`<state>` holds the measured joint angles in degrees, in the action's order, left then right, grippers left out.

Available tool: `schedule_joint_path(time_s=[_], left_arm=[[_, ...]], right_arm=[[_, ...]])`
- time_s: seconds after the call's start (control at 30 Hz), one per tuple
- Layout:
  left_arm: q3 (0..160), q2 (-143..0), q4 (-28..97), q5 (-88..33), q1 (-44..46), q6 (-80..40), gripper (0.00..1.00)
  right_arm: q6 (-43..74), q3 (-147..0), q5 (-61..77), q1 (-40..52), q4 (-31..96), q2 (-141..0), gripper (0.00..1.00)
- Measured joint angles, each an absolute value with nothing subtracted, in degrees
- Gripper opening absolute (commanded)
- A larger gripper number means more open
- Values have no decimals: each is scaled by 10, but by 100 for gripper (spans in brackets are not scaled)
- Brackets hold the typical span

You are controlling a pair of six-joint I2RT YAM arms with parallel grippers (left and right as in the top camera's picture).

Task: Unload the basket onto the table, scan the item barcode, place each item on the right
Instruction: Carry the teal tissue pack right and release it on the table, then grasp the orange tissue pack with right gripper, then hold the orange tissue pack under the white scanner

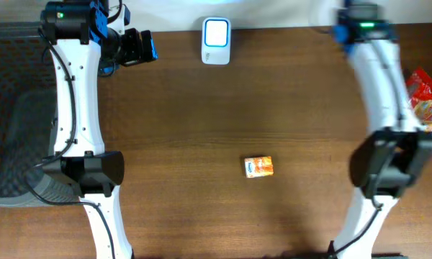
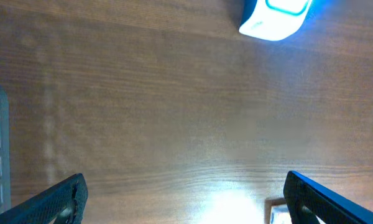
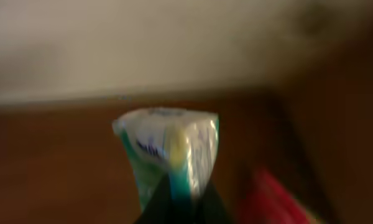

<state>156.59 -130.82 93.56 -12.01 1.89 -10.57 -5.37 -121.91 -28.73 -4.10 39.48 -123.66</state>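
Closest to the arms' bases, a small orange-and-blue rectangular carton (image 1: 258, 167) lies flat on the dark brown wood-grain bench (image 1: 201, 115), well apart from both arms. Farther out at the right edge, a heap of crinkly red-and-orange foil packets (image 1: 426, 93) sits just beside the right arm's white link.

At the far edge stands a white rounded-rectangular scanner with a glowing blue face (image 1: 216, 41). The left end effector (image 2: 185, 183) hangs nearby, released, its black fingers spread wide over bare wood. The scanner shows at the upper right of the left wrist view.

The right end effector (image 3: 174, 196) is clenched, its dark fingers pinching the lower edge of a glossy, creased white, green and blue plastic packet (image 3: 168, 143). The packet stands upright above the bench and blocks the middle of the right wrist view. That view is blurred, with a pale backdrop beyond and a red smear to the lower right. The overhead view does not show the packet clearly.
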Motion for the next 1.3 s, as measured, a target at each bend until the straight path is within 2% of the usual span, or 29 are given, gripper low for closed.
schedule_joint_path(time_s=[0.07,0.1,0.17,0.23,0.27,0.3,0.43,0.5,0.6,0.67,0.73,0.83,0.9,0.93,1.0,1.2,1.23,1.3], left_arm=[[1566,-1308,936,-120,19,-106,99],[1566,-1308,935,-120,19,-106,99],[1566,-1308,936,-120,19,-106,99],[1566,-1308,936,-120,19,-106,99],[1566,-1308,936,-120,19,-106,99],[1566,-1308,936,-120,19,-106,99],[1566,-1308,936,-120,19,-106,99],[1566,-1308,935,-120,19,-106,99],[1566,-1308,936,-120,19,-106,99],[1566,-1308,936,-120,19,-106,99],[1566,-1308,936,-120,19,-106,99],[1566,-1308,936,-120,19,-106,99],[1566,-1308,935,-120,19,-106,99],[1566,-1308,935,-120,19,-106,99],[1566,-1308,936,-120,19,-106,99],[1566,-1308,936,-120,19,-106,99],[1566,-1308,936,-120,19,-106,99],[1566,-1308,936,-120,19,-106,99]], right_arm=[[25,-1211,-301,-131,528,-1241,7],[65,-1205,-300,-176,562,-1249,16],[102,-1195,-249,-251,601,-1251,72],[118,-1195,-215,-298,608,-1251,94],[126,-1194,-164,-328,612,-1251,99],[131,-1194,-144,-328,613,-1251,100],[133,-1193,-49,-301,661,-1235,99],[125,-1192,63,-271,749,-1146,99],[22,-1200,194,-205,831,-1077,98],[-128,-1157,244,-93,849,-1092,99],[-232,-1051,219,38,800,-1114,99],[-267,-899,118,169,669,-1117,97],[-276,-826,76,230,633,-1120,82],[-278,-809,66,236,627,-1120,76],[-279,-800,58,237,627,-1120,57],[-332,-787,87,223,593,-1120,55],[-342,-770,94,223,575,-1120,49],[-349,-746,101,223,569,-1122,22]])
